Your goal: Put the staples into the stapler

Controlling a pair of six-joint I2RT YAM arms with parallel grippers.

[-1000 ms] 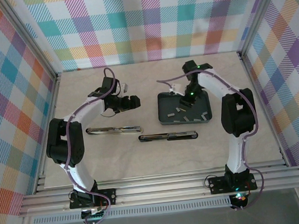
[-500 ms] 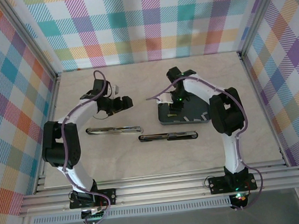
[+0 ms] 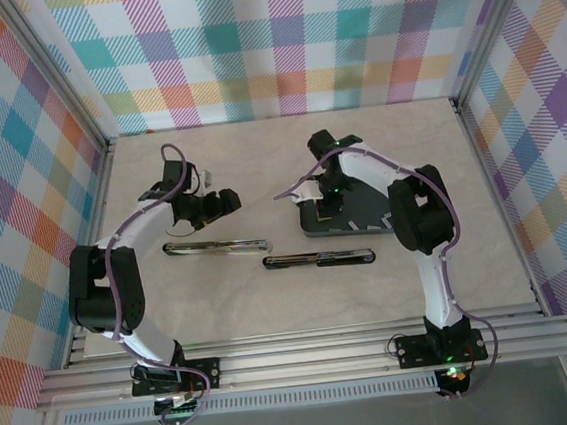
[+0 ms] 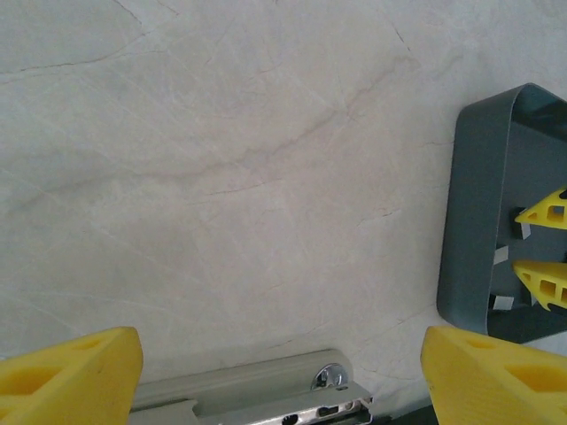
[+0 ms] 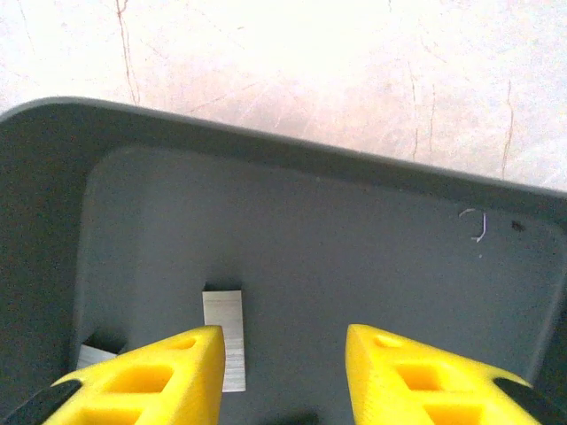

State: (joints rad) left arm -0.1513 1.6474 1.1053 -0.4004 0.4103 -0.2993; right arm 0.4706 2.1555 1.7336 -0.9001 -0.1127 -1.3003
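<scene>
- Left pincer (image 3: 220, 204) hovers over bare desk (image 3: 258, 155) left of the tray (image 3: 356, 230), its fingers wide apart and holding nothing.
- Right pincer (image 5: 283, 354) hangs inside the tray at its left end, fingers partly apart with nothing between them.
- Staples (image 5: 223, 341) lie flat on the tray floor, one strip just beside a right-pincer finger (image 5: 151, 372).
- Left stapler (image 3: 216, 246) lies flat on the desk, left of the tray.
- Near stapler (image 3: 318, 259) lies just nearside of the tray.
</scene>
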